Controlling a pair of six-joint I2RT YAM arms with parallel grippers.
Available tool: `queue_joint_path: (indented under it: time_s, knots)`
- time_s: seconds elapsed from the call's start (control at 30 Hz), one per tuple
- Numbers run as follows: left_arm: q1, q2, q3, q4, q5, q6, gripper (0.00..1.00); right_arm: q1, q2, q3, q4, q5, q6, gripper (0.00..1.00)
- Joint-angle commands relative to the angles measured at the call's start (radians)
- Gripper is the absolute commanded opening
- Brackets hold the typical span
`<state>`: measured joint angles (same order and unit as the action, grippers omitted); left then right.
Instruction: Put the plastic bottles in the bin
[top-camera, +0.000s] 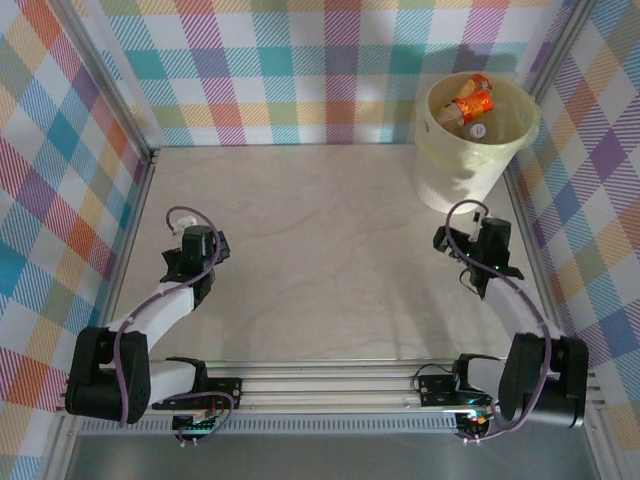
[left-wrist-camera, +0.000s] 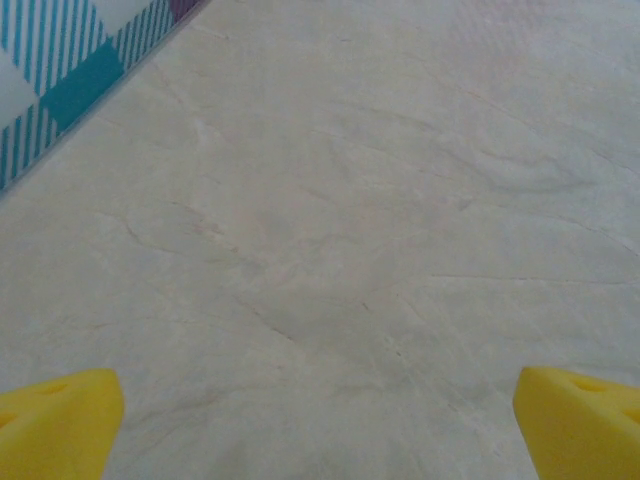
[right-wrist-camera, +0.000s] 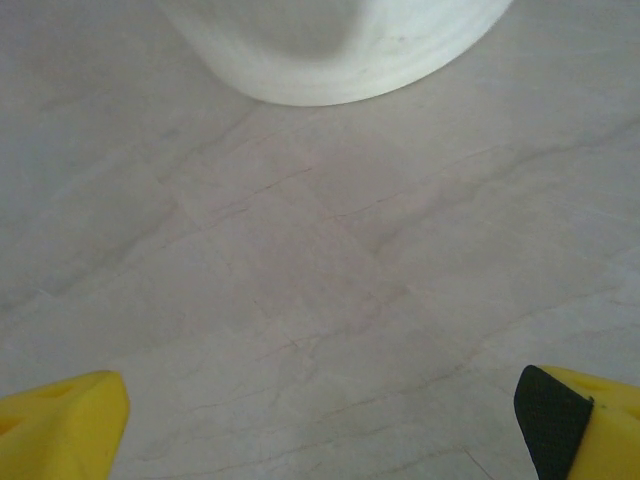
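Observation:
The bin (top-camera: 462, 175), a round white bucket with a pale yellow liner, stands at the far right corner of the table. Inside it lie plastic bottles (top-camera: 470, 104), orange and clear, with coloured labels. My right gripper (top-camera: 470, 243) hangs open just in front of the bin; in the right wrist view the gripper (right-wrist-camera: 320, 425) has bare table between its yellow fingertips (right-wrist-camera: 60, 425), and the bin's white base (right-wrist-camera: 340, 55) sits ahead. My left gripper (top-camera: 195, 243) is open on the left side; in the left wrist view the gripper (left-wrist-camera: 320, 425) holds nothing over the tabletop.
The pale marbled table (top-camera: 320, 230) is walled by plaid panels (top-camera: 60, 200) on the left, back and right. A plaid wall edge (left-wrist-camera: 70, 80) lies close ahead-left of the left gripper. A metal rail (top-camera: 330, 385) with the arm bases runs along the near edge.

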<state>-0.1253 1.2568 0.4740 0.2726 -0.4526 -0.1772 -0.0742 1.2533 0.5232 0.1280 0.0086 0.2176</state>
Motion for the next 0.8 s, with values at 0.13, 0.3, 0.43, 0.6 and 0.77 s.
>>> queue_joint_path:
  time_s: [0.13, 0.3, 0.43, 0.6, 0.77]
  knots:
    - [0.015, 0.107, -0.079, 0.376, 0.065, 0.101, 1.00, 0.047, 0.106, -0.115, 0.513, -0.035, -0.177, 1.00]
    - [0.018, 0.265, -0.093, 0.585, 0.155, 0.171, 1.00, 0.085, 0.166, -0.129, 0.639, -0.104, -0.246, 1.00]
    - [0.023, 0.304, -0.070, 0.561, 0.215, 0.183, 1.00, 0.113, 0.216, -0.190, 0.785, -0.090, -0.279, 1.00]
    - [0.026, 0.311, -0.067, 0.565, 0.211, 0.182, 1.00, 0.070, 0.279, -0.103, 0.677, -0.038, -0.197, 1.00]
    - [0.026, 0.307, -0.069, 0.564, 0.212, 0.183, 1.00, 0.074, 0.282, -0.117, 0.710, -0.034, -0.202, 1.00]
